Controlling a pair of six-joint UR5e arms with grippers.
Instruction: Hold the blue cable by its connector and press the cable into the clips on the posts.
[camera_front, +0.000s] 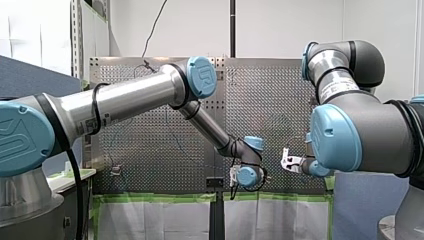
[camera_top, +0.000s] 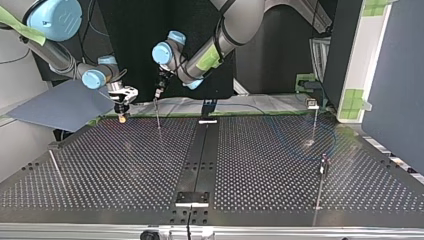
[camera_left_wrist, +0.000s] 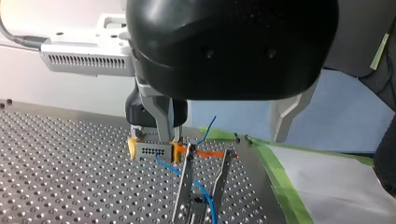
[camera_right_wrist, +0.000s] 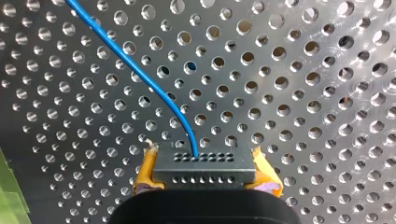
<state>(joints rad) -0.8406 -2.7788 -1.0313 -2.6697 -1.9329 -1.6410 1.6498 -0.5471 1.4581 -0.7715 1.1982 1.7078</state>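
Two yellow pads (camera_right_wrist: 148, 170) of my right gripper (camera_top: 121, 116) are pressed against the sides of the grey connector (camera_right_wrist: 204, 167), pinching it. In the upper left of the top view that gripper hangs just above the far edge of the perforated table (camera_top: 125, 175). The blue cable (camera_right_wrist: 140, 70) comes out of the connector's face and curves away ahead of the gripper, over the table's holes. My left gripper (camera_top: 159, 95) hangs just to the right of the other in the top view, near the upper middle, close to it but apart. It is spread open. In the left wrist view the cable drops from the connector and runs down between two bare metal strips (camera_left_wrist: 186, 186) that stand in a V just beside it. Two thin posts (camera_top: 315, 120) stand upright at the right of the top view, well apart from both grippers.
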